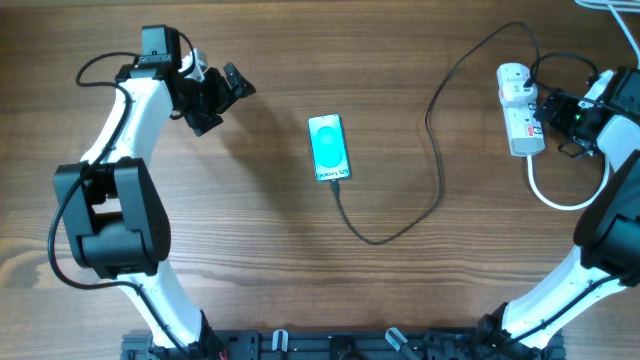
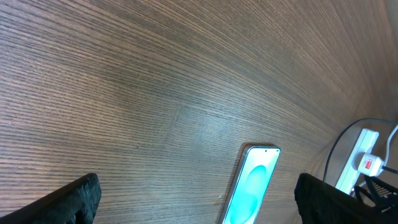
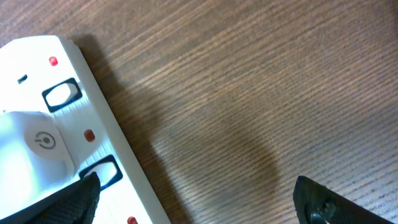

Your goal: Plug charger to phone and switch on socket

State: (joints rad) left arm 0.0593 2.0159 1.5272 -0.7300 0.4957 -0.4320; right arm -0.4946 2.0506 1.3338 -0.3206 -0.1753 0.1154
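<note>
The widest bare stretch of the table point(image 1: 250, 250) lies between the left tool point(image 1: 225, 103) and the phone point(image 1: 329, 148), and runs on along the near edge below the cable's loop. The left tool hangs toward the far left corner with its fingers spread wide, well apart from the phone. The phone lies flat mid-table, turquoise face up, with a deeper oval and dark lettering at its near end. The charger point(image 1: 437, 165), a thin black cable, meets that near short edge, loops toward the near edge, then climbs to the far right. There the socket point(image 1: 520, 110), a white strip with red marks and rocker switches, sits close to the right edge. The right tool point(image 1: 552, 115) is spread open just beside it, one finger point(image 3: 78, 199) over the strip's edge.
</note>
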